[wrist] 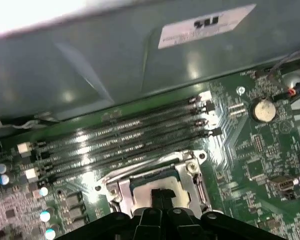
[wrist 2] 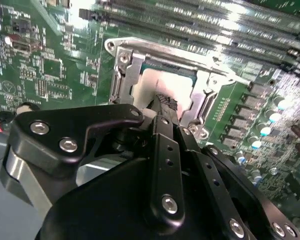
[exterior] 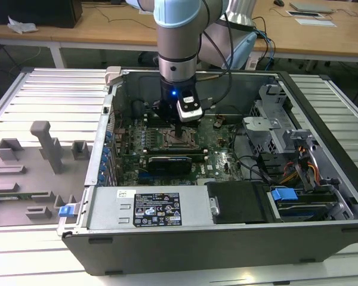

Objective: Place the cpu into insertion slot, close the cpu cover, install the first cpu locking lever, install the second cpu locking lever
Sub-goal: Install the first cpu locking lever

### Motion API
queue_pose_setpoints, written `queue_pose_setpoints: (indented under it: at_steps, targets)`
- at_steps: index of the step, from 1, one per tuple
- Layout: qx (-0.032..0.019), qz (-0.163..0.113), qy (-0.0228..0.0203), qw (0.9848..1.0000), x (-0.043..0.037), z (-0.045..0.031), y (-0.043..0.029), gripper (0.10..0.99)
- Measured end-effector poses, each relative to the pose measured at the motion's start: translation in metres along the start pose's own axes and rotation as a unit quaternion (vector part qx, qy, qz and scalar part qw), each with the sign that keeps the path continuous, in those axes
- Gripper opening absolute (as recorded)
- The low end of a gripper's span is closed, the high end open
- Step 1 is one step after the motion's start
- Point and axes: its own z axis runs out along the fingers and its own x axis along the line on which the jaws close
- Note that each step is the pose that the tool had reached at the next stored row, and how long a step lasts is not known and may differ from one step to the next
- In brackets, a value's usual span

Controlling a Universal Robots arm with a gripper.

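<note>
While gripper (wrist 2: pixel 165 102) meets cpu (wrist 2: pixel 152 82), insertion slot (wrist 2: pixel 121 80) edges enclose it.

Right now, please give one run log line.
pincer: over insertion slot, fingers together | cpu: in slot | cpu cover: closed

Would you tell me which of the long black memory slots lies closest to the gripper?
In the first wrist view, the slot right beside the silver socket frame, where the gripper sits; the other slots run parallel farther off, toward the case wall.
</note>
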Motion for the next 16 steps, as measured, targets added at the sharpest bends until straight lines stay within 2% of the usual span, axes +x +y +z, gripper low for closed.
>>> queue_pose_setpoints:
  at_steps: [3, 4, 5, 8, 10, 11, 13, 16]
  targets:
    - [0.0204, -0.007, -0.0031, 0.9998, 0.0000, -0.0001, -0.0002, 0.106]
    - [0.0206, -0.013, -0.0033, 0.9997, 0.0000, 0.0000, -0.0002, 0.106]
    - [0.0190, -0.033, -0.0032, 0.9993, 0.0000, -0.0001, -0.0001, 0.106]
    - [0.0166, -0.062, -0.0031, 0.9979, 0.0000, 0.0000, -0.0001, 0.106]
    - [0.0148, -0.084, -0.0029, 0.9964, 0.0000, 0.0000, -0.0001, 0.106]
    - [0.0135, -0.099, -0.0029, 0.9950, 0.0000, 0.0000, -0.0001, 0.106]
    - [0.0121, -0.116, -0.0028, 0.9932, 0.0000, 0.0000, -0.0001, 0.106]
    - [0.0111, -0.127, -0.0027, 0.9919, -0.0002, -0.0030, -0.0001, 0.106]
